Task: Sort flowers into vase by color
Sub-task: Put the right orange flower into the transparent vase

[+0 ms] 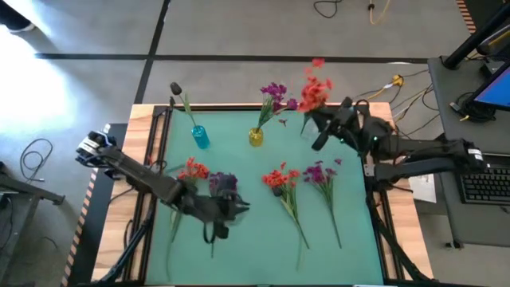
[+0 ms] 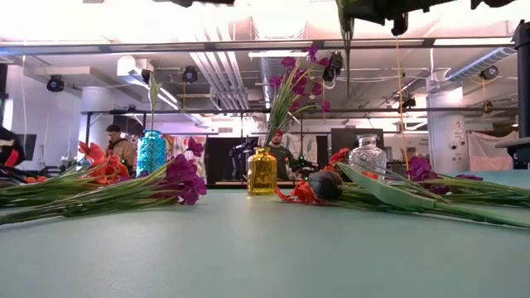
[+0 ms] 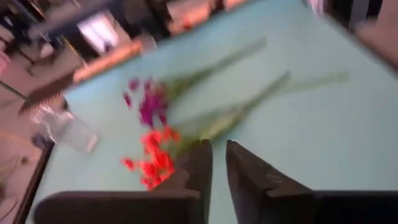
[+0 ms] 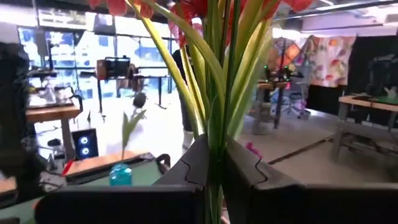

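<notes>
Flowers: sort is partly done, judging by the layout. The blue vase (image 1: 199, 137) near the tabletop's (image 1: 351, 247) back-left holds one dark-bud stem (image 1: 180, 100); the yellow vase (image 1: 256, 137) just right of it holds purple stems (image 1: 273, 96). A clear vase (image 2: 367, 156) shows in the low view, apparently empty and waiting for reds. The orange-red bunch (image 1: 315, 89) is up in the air at the back-right, pinched at the stems by the right gripper (image 1: 322, 131), fingers pressed together on them; the right wrist view shows the stems running up between the fingers (image 4: 245, 171). Likely headed for the clear vase, but not placed yet. Still loose on the tabletop: a red flower (image 1: 193, 169) and a purple one (image 1: 222, 182) at left, plus a red flower (image 1: 279, 178), a purple one (image 1: 322, 171) and a dark-bud stem at centre-right, stems trailing toward the front edge. The left gripper (image 1: 231, 209) is moving well above the left pair; the left wrist view shows its fingers (image 3: 198, 168) nearly together with only a narrow gap and nothing between them. So roughly one colour per vase has started; five loose flowers plus the held bunch remain.
</notes>
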{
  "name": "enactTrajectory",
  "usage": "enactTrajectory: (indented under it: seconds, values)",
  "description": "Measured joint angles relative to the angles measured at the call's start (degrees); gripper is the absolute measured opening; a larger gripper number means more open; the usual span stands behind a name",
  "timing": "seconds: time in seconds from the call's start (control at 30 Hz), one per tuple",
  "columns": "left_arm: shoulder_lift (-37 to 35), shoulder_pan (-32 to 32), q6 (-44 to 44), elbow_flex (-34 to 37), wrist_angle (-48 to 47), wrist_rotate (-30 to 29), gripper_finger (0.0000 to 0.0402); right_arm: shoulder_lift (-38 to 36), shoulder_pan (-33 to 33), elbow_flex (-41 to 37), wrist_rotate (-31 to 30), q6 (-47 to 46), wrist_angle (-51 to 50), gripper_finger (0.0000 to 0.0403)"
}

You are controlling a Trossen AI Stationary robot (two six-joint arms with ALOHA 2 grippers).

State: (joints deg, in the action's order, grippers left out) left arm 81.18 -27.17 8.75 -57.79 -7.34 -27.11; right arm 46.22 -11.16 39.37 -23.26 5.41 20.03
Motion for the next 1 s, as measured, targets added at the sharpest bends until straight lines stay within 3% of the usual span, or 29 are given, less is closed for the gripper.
enactTrajectory:
  seconds: [0.1,0.3,0.37,0.47,0.7,1.0]
  values:
    - [-6.7,1.0,0.6,4.7,7.1,0.6,0.0005,-0.5,-4.2,0.0,4.6,-0.8,-0.2,0.0022]
    - [-21.7,1.1,-3.0,11.5,11.9,0.7,0.0005,-0.1,-12.2,0.0,8.9,-0.8,-0.5,0.0022]
    - [-25.6,1.1,-5.3,13.5,11.8,0.7,0.0002,0.0,-13.8,0.0,8.5,-0.9,-1.0,0.0022]
    - [-29.9,1.1,-7.6,15.9,11.7,0.7,0.0001,-0.1,-15.4,-0.1,2.5,-0.9,-2.3,0.0022]
    - [-35.3,1.1,-11.8,20.4,11.5,0.7,0.0,-0.1,-17.1,-3.4,0.9,-2.4,0.4,0.0022]
    - [-36.5,1.1,-17.7,22.6,10.4,0.7,0.0,-0.1,-17.4,-7.6,0.0,-3.2,5.4,0.0022]
